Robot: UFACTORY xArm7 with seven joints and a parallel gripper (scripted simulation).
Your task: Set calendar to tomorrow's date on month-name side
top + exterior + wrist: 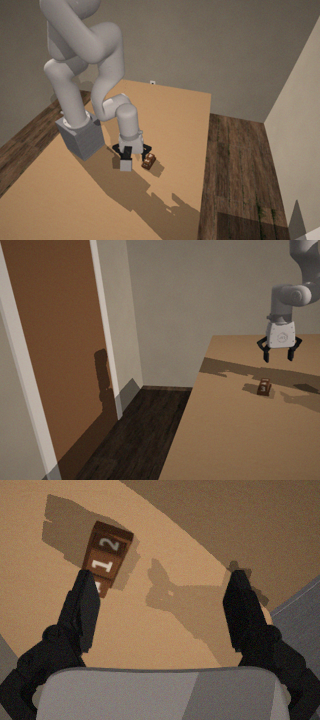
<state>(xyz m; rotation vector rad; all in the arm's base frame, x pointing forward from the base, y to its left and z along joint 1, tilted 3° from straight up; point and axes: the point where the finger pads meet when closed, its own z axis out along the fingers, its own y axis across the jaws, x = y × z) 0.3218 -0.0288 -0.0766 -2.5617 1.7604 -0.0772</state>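
Note:
The calendar's small brown tray (145,167) (263,394) (114,529) lies on the table. Two brown cubes sit in it side by side. The cube with 1 on top (147,161) (102,566) shows a 2 on its shaded end face in the wrist view. The other cube (150,155) (263,388) seems to have 4 on top and a 3 on its end face. The month's name cannot be read. My gripper (133,158) (278,360) (162,585) is open and empty, above the table to one side of the calendar. In the wrist view one finger partly hides the 4.
The arm's grey pedestal (82,139) stands at the table's left side in the top view. The tan table (175,124) (219,420) ends at a straight edge beyond the calendar, with dark wooden floor (230,167) (144,433) below. Arm shadows cross the table.

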